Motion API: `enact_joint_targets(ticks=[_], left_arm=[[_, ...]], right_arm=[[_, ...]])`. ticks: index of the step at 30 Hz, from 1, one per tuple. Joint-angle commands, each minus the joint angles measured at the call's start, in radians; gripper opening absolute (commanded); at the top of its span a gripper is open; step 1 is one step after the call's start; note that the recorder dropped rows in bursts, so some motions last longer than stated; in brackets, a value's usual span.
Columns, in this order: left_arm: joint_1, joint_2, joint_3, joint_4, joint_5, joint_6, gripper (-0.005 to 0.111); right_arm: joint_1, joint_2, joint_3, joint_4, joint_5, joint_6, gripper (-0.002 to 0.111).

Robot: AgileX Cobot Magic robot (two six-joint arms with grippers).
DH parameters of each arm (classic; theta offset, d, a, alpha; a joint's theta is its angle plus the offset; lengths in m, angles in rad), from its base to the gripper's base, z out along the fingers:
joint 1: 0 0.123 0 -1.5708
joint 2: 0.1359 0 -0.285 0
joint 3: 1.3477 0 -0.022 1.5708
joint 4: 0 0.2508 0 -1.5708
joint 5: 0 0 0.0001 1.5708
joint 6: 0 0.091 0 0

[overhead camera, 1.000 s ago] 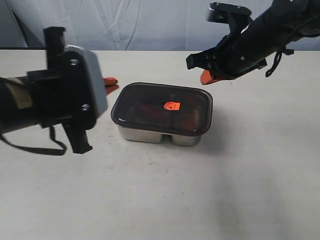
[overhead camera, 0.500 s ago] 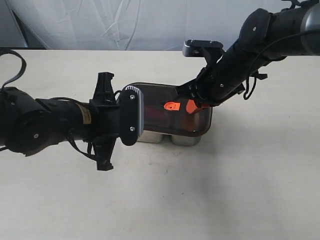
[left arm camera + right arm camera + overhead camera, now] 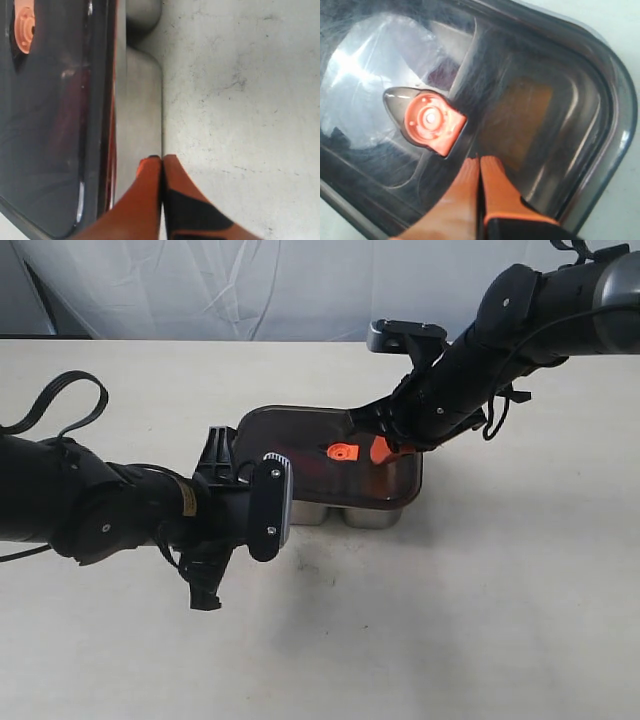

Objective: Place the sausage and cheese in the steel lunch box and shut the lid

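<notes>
The steel lunch box (image 3: 372,518) stands mid-table with the dark translucent lid (image 3: 300,430) on it. My right gripper (image 3: 381,451) is shut with nothing in it. Its orange tips rest on the lid beside the orange valve tab (image 3: 429,120). Through the lid (image 3: 560,65) a dim orange-brown block, the cheese (image 3: 525,117), shows beneath those tips (image 3: 480,160). A dark red shape, the sausage (image 3: 65,125), shows under the lid's other half. My left gripper (image 3: 161,160) is shut and holds nothing. It is low over the table against the box's steel side wall (image 3: 142,100).
The bare pale tabletop (image 3: 480,620) surrounds the box. My left arm (image 3: 100,515) lies across the near left of the table, and its wrist block (image 3: 270,505) hides the box's front-left corner. A white curtain (image 3: 250,285) hangs behind.
My right gripper came down from behind the box onto the lid near the valve. My left arm came down almost straight to the box's near side.
</notes>
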Motion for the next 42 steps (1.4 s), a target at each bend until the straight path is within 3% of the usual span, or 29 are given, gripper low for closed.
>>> enact_joint_targets(ticks=[1,10,19,21,25,27,33,42], left_arm=[[-0.007,0.002,-0.007,0.000,0.002,-0.007,0.000],[-0.007,-0.006,-0.007,0.000,0.001,-0.004,0.000],[-0.007,-0.108,-0.007,0.000,-0.015,-0.004,0.000],[-0.007,-0.142,-0.007,0.000,0.019,-0.005,0.000],[-0.007,-0.226,-0.007,-0.019,0.075,-0.005,0.000],[-0.002,-0.248,-0.007,-0.031,0.074,-0.005,0.000],[-0.002,-0.285,-0.007,-0.045,0.089,-0.005,0.000],[-0.002,-0.287,-0.007,-0.056,0.109,-0.005,0.000]], right_arm=[[0.001,0.037,0.008,-0.021,-0.027,-0.022,0.000],[0.001,0.026,0.008,-0.009,-0.066,-0.023,0.000],[0.001,-0.166,0.008,-0.018,-0.020,0.019,0.000],[0.001,-0.192,0.008,-0.081,0.026,0.126,0.000],[0.001,-0.207,0.008,-0.398,0.215,0.447,0.000],[0.001,-0.204,0.008,-0.435,0.260,0.494,0.000],[0.001,-0.172,0.008,-0.423,0.309,0.538,0.000],[0.020,-0.051,0.008,-0.356,0.201,0.538,0.000]])
